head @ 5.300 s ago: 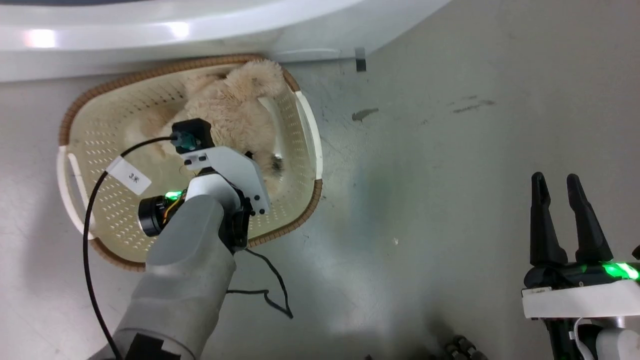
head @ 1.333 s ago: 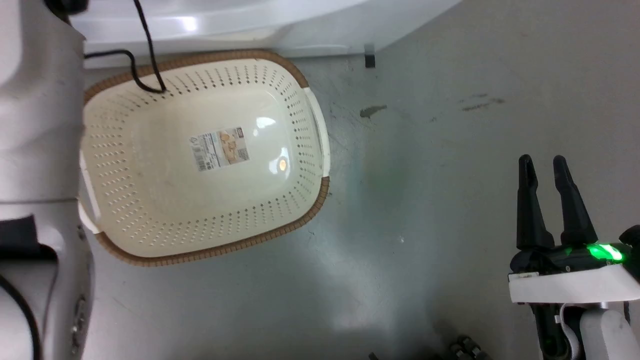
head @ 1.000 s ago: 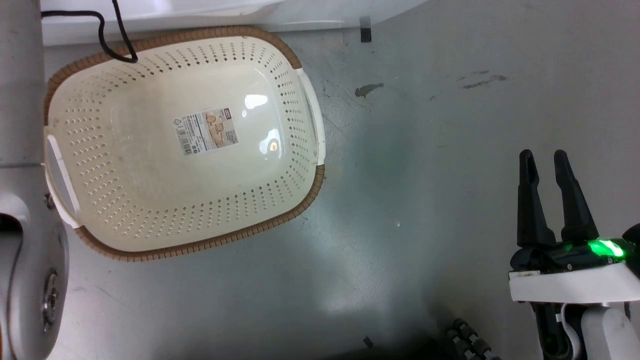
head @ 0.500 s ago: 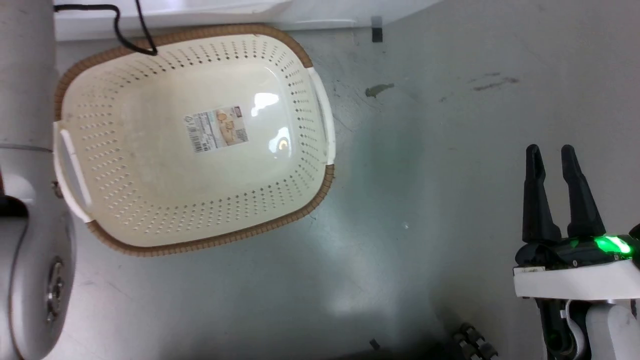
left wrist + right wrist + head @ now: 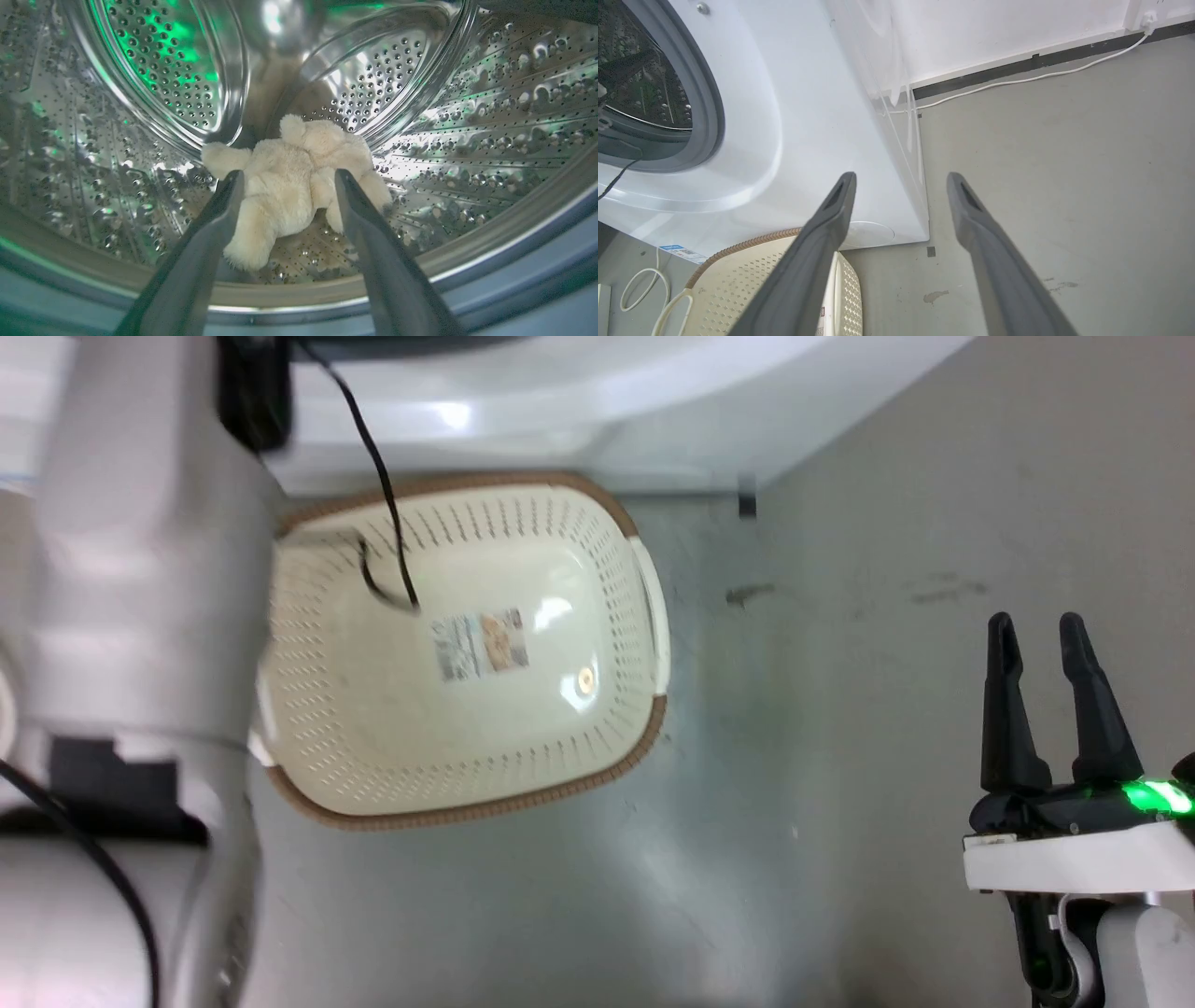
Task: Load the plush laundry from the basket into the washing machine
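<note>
Left wrist view: we look into the drum (image 5: 490,116) of the washing machine (image 5: 537,261). The plush laundry (image 5: 303,154) lies on the drum's bottom, its limbs partly hidden behind the left gripper (image 5: 288,173). That gripper's fingers stand spread wide, and we cannot tell whether their tips touch the fur. Head view, blurred: the basket (image 5: 327,737) sits on the floor (image 5: 840,756) just near of the machine. The pale left arm (image 5: 140,569) covers the basket's left side, reaches far toward the machine and is cut off at the top edge. At right, the right gripper (image 5: 1034,622) hovers well apart from the basket, fingers spread and pointing far.
</note>
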Motion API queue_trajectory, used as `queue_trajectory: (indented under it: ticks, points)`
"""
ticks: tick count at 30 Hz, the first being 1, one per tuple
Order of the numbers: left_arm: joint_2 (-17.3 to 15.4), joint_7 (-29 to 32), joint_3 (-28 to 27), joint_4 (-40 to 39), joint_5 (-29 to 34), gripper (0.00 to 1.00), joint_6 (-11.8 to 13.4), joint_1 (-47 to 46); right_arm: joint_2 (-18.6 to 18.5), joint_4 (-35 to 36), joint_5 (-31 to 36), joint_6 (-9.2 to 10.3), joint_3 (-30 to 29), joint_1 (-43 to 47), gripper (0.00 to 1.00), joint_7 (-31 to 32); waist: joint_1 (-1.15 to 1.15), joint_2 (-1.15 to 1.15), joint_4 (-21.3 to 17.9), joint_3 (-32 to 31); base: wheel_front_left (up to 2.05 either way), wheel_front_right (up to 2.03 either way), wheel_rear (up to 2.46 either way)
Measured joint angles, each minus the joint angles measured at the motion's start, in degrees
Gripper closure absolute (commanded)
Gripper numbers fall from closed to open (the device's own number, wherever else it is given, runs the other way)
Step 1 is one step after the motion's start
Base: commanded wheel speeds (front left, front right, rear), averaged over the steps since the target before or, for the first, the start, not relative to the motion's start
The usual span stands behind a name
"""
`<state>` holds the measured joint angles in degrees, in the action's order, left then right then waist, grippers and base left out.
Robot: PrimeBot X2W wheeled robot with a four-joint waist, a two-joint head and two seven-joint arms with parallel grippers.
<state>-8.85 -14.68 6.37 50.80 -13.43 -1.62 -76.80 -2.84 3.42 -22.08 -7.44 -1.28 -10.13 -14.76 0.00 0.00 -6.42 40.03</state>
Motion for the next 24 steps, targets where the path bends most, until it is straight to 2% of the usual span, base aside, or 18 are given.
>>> queue_trajectory:
  ticks: [11,24]
  points:
    - [3.7,0.0,-1.2,-4.9,-1.8,0.0,-0.6,17.9,0.0,-2.8,4.1,0.0,0.4,3.8,0.0,0.0,-0.01,0.0,2.9,-11.7,0.0,0.0,0.0]
    - [4.9,0.0,-0.4,-12.7,-2.9,0.0,-1.1,37.4,0.0,-5.7,7.4,0.0,1.5,9.8,0.0,0.0,-0.02,0.0,4.7,-27.8,0.0,0.0,0.0]
